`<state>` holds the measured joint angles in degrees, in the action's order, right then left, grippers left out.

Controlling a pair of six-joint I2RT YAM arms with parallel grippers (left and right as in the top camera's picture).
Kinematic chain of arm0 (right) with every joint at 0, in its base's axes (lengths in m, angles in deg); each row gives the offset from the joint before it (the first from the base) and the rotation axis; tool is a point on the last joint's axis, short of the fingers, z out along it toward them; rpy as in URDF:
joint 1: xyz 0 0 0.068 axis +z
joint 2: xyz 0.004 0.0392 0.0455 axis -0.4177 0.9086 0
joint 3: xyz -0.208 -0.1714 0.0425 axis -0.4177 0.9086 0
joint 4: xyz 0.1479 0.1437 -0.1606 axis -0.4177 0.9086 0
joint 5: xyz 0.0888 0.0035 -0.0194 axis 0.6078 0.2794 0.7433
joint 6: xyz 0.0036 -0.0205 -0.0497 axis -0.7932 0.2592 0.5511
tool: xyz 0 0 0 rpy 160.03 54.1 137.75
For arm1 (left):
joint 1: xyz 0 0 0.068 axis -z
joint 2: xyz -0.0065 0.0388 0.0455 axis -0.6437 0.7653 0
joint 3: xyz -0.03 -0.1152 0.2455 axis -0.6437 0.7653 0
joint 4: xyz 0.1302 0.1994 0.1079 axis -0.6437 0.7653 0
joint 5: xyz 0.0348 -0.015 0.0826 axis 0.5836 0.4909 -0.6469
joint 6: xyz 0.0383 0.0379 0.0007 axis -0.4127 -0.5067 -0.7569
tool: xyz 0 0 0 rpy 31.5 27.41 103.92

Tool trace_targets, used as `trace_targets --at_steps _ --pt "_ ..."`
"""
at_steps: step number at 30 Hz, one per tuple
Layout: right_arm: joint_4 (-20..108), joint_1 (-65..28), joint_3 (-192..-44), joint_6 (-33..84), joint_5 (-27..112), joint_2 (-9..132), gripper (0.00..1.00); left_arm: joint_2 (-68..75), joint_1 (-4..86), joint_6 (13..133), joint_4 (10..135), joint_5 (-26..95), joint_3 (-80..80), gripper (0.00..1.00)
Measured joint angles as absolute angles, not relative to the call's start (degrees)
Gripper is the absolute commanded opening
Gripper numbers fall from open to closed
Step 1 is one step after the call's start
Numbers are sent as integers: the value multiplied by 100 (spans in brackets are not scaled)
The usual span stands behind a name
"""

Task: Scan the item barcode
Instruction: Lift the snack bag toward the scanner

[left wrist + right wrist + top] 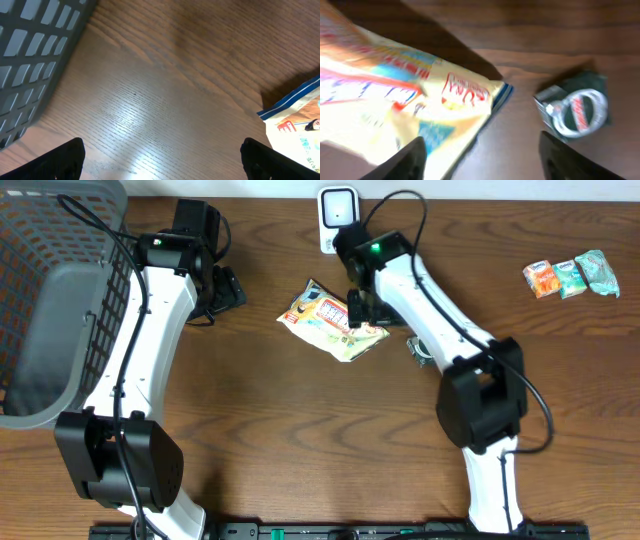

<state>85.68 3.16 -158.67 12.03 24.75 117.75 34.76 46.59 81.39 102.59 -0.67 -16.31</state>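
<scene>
1. The right gripper (487,160) hangs with its fingers partly apart, wood showing in the gap, and it has hold of nothing. Only its dark fingertips (412,160) show, at the bottom of a blurred wrist picture.
2. The snack packet (395,100), the item to scan, lies flat directly below this gripper. Its blue-edged corner reaches just ahead of the gap. Its print is smeared, no barcode can be made out, and the frame cuts its far end.
3. A small dark green packet (575,105) with a white ring print lies near the gripper's other finger, apart from the snack packet. From overhead the right arm hides most of it.
4. The white scanner (338,215) stands just beyond the gripper, at the table's back edge.
5. Three small packets (570,277) sit in a row well away on the gripper's outer side.
6. The left gripper (162,162) is wide open and holds nothing, over bare table (150,100). Only its fingertips show.
7. The grey basket (40,300) stands near the left gripper's outer side, cut off by the frame. Its visible inside is plain grey floor and slotted walls, and a cable crosses it.
</scene>
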Motion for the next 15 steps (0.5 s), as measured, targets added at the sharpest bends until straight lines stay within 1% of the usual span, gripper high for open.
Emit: trace_targets --at_steps 1,2,4,5,6,9,12,15 --pt "8553 336 -15867 1216 2453 11659 48 3476 4659 8139 10257 -67 -1631 98" --pt "8457 384 -15867 1246 2435 11484 32 3476 4659 8139 10257 -67 -1631 98" --pt "8118 491 -15867 1257 2424 11276 6 3476 4659 8139 10257 -69 -1631 98" --pt "7825 553 -15867 1266 2440 11224 1 3476 4659 8139 10257 -67 -1631 98" --pt "7421 636 -15874 1259 2470 11206 1 3476 4659 8137 10257 -67 -1631 98" --pt "6822 747 -15872 1168 2540 11257 1 3476 4659 8139 10255 -67 -1631 98" --pt "6378 760 -15872 910 2599 11392 1 3476 4659 8139 10257 -67 -1631 98" --pt "6225 749 -15872 772 2770 11633 1 3476 4659 8139 10257 -69 -1631 98"
